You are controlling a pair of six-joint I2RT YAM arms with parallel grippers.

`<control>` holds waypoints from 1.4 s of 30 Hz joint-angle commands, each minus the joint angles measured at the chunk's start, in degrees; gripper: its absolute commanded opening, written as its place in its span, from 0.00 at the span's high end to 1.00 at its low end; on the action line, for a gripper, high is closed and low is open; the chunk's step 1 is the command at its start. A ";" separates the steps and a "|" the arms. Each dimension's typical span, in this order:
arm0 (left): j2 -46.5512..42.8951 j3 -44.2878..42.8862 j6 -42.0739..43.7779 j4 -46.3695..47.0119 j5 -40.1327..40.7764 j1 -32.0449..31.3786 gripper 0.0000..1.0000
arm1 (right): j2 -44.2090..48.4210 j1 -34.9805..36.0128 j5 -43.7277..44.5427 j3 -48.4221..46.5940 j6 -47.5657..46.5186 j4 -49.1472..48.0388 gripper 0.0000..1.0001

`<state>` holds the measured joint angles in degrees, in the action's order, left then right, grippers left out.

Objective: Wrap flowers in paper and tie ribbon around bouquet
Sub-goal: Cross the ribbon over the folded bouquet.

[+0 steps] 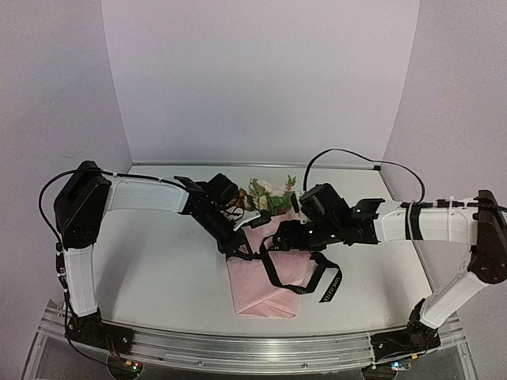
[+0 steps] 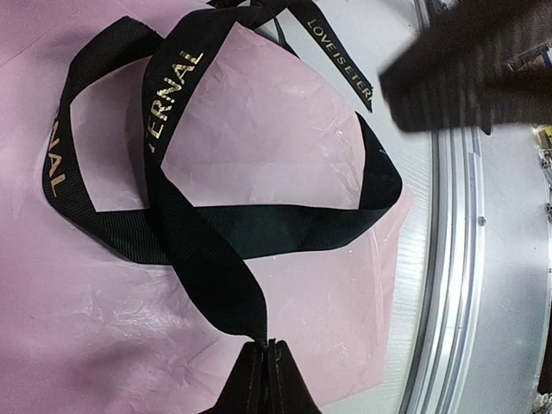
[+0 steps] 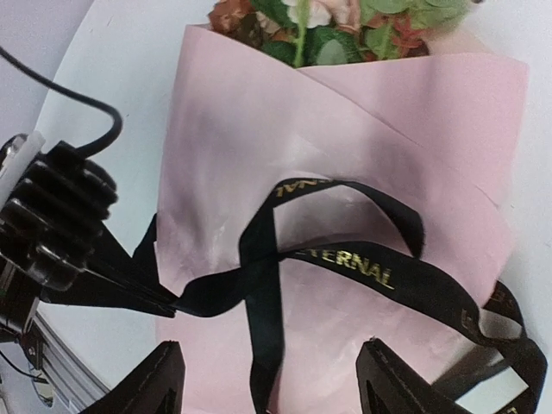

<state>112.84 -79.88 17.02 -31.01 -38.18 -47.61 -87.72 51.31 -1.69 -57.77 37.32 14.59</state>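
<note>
The pink paper point(image 3: 259, 121) is wrapped around the flowers point(image 3: 328, 21) on the table point(image 1: 158, 261). The black ribbon point(image 3: 345, 263) with gold letters lies looped on top. The left gripper point(image 2: 267, 371) pinches one ribbon end, and the right gripper point(image 3: 276, 379) hangs wide open over it

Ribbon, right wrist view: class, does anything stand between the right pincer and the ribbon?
Nothing visible does. The right pincer is open over the ribbon, looped on the pink paper; the left pincer pinches one end, off to the side.

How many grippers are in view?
2: the left gripper at the left edge of the pale-pink paper wrap, jaws shut on the black gold-lettered ribbon; the right gripper over the wrap, jaws open.
</note>
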 commanded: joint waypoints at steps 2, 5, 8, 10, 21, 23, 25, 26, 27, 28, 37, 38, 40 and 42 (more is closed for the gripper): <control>-1.40 -1.20 -2.71 4.26 4.44 -0.38 0.73 | 6.79 -3.26 4.40 5.12 1.41 5.91 0.27; -4.41 1.10 -6.73 10.81 7.84 -0.38 0.58 | 9.68 -4.17 5.84 6.94 2.19 8.91 0.26; -6.69 2.04 -10.17 16.43 11.54 -0.37 0.47 | 13.12 -4.87 8.03 8.79 3.82 12.52 0.25; -6.56 1.17 -11.38 18.10 13.89 -0.37 0.44 | 14.60 -5.17 9.23 9.50 4.86 15.54 0.25; 4.93 -11.41 -8.46 11.26 21.64 -3.51 0.44 | 21.72 -7.33 13.14 17.08 8.10 22.41 0.24; 6.52 -13.09 -8.05 10.35 22.57 -3.85 0.44 | 22.09 -7.68 13.39 18.48 8.43 22.66 0.24; 7.96 -14.52 -7.42 9.64 24.84 -4.36 0.45 | 22.07 -7.91 13.48 19.47 8.47 22.63 0.24; 8.65 -15.15 -7.08 9.12 25.84 -4.61 0.46 | 21.88 -8.04 13.51 19.83 8.47 22.63 0.24; 9.27 -15.70 -6.90 8.87 26.70 -4.76 0.46 | 21.57 -8.22 13.49 20.14 8.47 22.63 0.24; 9.80 -15.96 -6.80 8.79 28.07 -4.92 0.47 | 21.19 -8.38 13.35 20.35 8.47 22.67 0.24; 11.03 -16.51 -7.32 10.44 31.24 -5.16 0.66 | 13.88 -8.93 12.12 18.17 6.17 22.40 0.23; 10.88 -16.27 -7.59 10.95 31.24 -5.14 0.71 | 12.85 -8.94 12.00 17.53 5.80 22.17 0.23; 10.33 -15.61 -7.91 12.11 31.24 -5.12 0.79 | 10.29 -8.94 11.48 16.13 5.05 21.30 0.24; 9.24 -14.30 -8.29 13.72 31.21 -5.13 0.85 | 7.90 -8.93 11.26 14.54 4.16 20.43 0.24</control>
<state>124.11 -93.30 9.12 -20.66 -7.79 -52.71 -76.39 42.65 9.38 -38.90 43.61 36.87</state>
